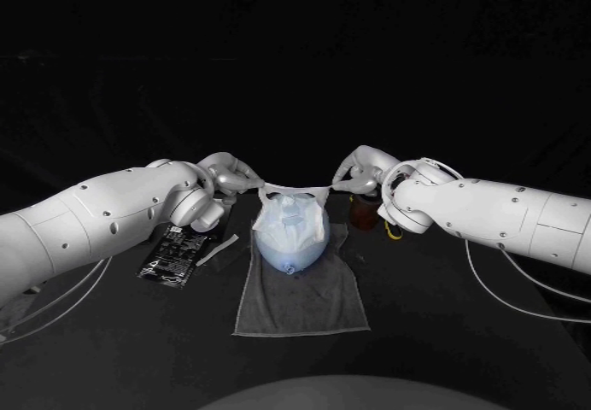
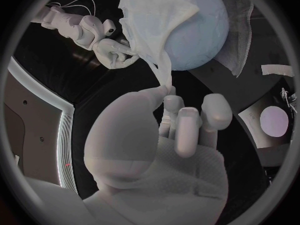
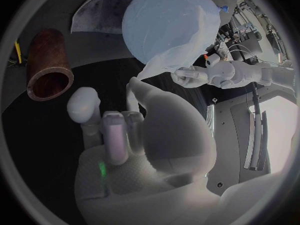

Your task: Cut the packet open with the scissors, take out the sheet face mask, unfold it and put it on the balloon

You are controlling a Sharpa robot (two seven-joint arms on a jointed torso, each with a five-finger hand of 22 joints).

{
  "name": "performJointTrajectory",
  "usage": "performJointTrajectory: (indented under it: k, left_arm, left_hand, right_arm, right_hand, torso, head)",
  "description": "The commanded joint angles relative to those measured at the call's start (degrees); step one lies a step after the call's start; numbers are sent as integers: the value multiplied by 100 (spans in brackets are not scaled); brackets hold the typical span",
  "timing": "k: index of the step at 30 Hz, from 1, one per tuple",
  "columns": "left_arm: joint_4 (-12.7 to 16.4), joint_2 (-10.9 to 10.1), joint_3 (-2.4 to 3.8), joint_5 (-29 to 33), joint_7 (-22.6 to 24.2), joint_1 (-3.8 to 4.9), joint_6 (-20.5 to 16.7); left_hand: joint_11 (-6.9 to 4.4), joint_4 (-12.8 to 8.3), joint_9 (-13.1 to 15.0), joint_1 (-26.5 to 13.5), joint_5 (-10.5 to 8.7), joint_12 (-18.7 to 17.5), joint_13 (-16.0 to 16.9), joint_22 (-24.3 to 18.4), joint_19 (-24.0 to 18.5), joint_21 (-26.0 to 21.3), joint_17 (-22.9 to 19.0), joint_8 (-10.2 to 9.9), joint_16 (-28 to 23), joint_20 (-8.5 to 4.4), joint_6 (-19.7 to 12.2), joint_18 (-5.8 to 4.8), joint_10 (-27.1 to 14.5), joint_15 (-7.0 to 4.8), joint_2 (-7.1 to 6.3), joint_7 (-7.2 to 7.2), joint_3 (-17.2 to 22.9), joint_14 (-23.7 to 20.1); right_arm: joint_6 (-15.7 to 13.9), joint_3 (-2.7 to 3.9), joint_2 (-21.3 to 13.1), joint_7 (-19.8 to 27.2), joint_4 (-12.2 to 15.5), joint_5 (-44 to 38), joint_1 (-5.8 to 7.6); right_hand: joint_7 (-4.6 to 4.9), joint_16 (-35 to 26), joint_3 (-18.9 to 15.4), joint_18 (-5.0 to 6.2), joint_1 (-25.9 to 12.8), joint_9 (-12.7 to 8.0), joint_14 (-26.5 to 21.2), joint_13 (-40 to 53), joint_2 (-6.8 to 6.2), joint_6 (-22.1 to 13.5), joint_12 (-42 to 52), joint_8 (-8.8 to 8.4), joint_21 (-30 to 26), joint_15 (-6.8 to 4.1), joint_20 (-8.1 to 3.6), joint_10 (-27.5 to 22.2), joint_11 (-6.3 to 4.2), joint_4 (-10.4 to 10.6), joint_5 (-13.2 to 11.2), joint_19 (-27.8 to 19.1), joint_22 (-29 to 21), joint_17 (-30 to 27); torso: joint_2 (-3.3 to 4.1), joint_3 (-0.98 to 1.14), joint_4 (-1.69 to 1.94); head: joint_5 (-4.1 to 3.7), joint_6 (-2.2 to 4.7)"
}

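- The grey towel (image 1: 301,303) lies nearest the robot, long side running away from it.
- The balloon (image 1: 292,252) rests on the towel's far half. Its long axis runs near to far, with the knot towards the robot.
- The opened packet (image 1: 178,252) and a cut-off strip (image 1: 219,249) lie on the table just left of the balloon.
- The sheet face mask (image 1: 289,209) is unfolded and draped over the balloon's far end, not yet smoothed down.
- The left hand (image 1: 228,181) pinches the mask's left top corner and the right hand (image 1: 359,175) pinches the right one. The edge is stretched between them, just beyond the balloon.
- Both hands stand about equally near, so I judge the mask must come down and towards the knot, evenly.
- A brown tube (image 1: 364,213) stands below the right hand.
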Motion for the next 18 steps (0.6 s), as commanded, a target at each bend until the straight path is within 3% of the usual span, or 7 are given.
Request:
performJointTrajectory:
  k: [1,6,11,12,15,17,18]
  left_arm:
    - [-32,37,5,23,-142,-8,-53]
    - [-73,66,4,10,-230,-21,-39]
    - [-101,72,4,-11,-281,-26,-71]
    - [-114,71,4,-15,-293,-28,-95]
    - [-137,66,3,-18,-309,-31,-141]
    - [-150,59,3,-20,-319,-32,-171]
    - [-154,56,3,-21,-325,-33,-183]
  left_hand:
    - [28,18,-11,35,13,-20,-14,-1,7,-16,447,-27,4,57,-39,35,-18,37,-30,21,15,231]
    - [87,23,-89,53,13,-21,-43,-4,1,-17,440,-176,4,100,-153,37,-45,86,-46,95,20,226]
    - [120,31,-136,62,12,-22,-66,-9,-6,-20,434,-262,4,128,-203,39,-64,115,-41,134,29,222]
    - [135,33,-159,66,13,-13,-64,-6,-5,-18,435,-303,6,142,-220,39,-64,129,-42,150,31,222]
    - [148,35,-178,72,13,-12,-74,-7,-7,-18,436,-339,7,154,-235,40,-71,141,-38,164,37,222]
    - [168,44,-210,67,12,-10,-87,-6,-7,-17,439,-400,10,170,-272,40,-81,158,-42,188,37,222]
    - [178,49,-226,65,12,-6,-88,-3,-6,-15,438,-434,10,178,-295,40,-82,167,-43,201,37,221]
  right_arm:
    - [-154,4,2,-15,1,58,-2]
    - [-176,3,17,32,-20,213,-2]
    - [-141,2,14,29,-44,296,-2]
    - [-99,2,9,13,-58,323,-2]
    - [27,1,1,-23,-91,401,-2]
    - [108,-2,-7,-41,-109,462,-3]
    - [148,-3,-11,-45,-114,482,-3]
  right_hand:
    - [-7,24,38,104,60,323,628,1480,-6,33,13,30,-67,-26,-5,588,0,-9,37,-54,604,1505]
    - [28,24,34,113,8,327,628,1390,-36,-94,-75,6,-127,-6,7,512,28,41,35,-82,588,1505]
    - [435,-21,-325,151,-415,153,531,1028,-403,-868,-435,-445,-650,251,150,191,362,356,36,-356,444,1321]
    - [567,-39,-442,142,-432,92,491,935,-490,-1038,-524,-590,-789,390,253,101,491,428,38,-438,404,1254]
    - [641,-138,-629,235,-423,3,270,533,-628,-1373,-923,-825,-1395,475,345,-292,582,497,37,-778,233,890]
    - [668,-291,-848,360,-446,-61,-46,98,-714,-1677,-1359,-1018,-2114,511,414,-749,612,624,46,-1203,14,428]
    - [685,-306,-905,378,-443,-77,-78,54,-736,-1757,-1395,-1066,-2188,522,429,-792,608,653,43,-1245,-13,388]
  torso:
    - [-7,0,1]
    - [-13,0,9]
    - [-17,-1,8]
    - [-17,-1,8]
    - [-14,-2,10]
    - [-12,-1,9]
    - [-12,-1,9]
  head:
    - [-2,-14]
    - [-8,-16]
    - [-14,-7]
    - [-13,-6]
    - [-14,-2]
    - [-17,9]
    - [-21,10]
